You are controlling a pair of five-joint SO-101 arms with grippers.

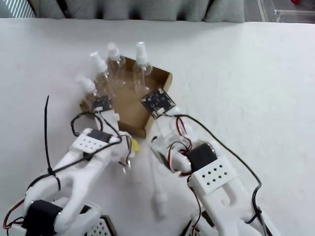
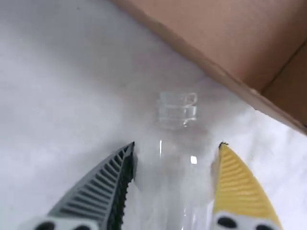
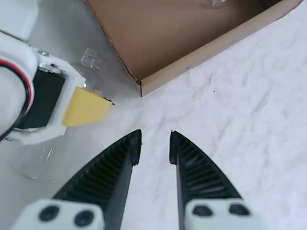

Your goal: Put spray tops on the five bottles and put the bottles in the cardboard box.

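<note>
Jaws of the left gripper (image 2: 176, 147), one grey and one yellow, pinch the clear plastic uncapped bottle (image 2: 177, 112). It lies sideways, on or just above the white table (image 1: 256, 73), at 6 o'clock of the shallow brown cardboard box (image 1: 129, 105). Jaws of the right gripper (image 3: 155, 136) stand a narrow gap apart, holding nothing.

Expect the smooth bottle to twist or slip if you press a top on off-axis. Its neck points at the box wall, leaving little room.

Count:
- four capped clear bottles (image 1: 142, 69), upright at the box
- one uncapped bottle
- one loose white spray top (image 1: 160, 200), at 5 o'clock
- one box
</note>
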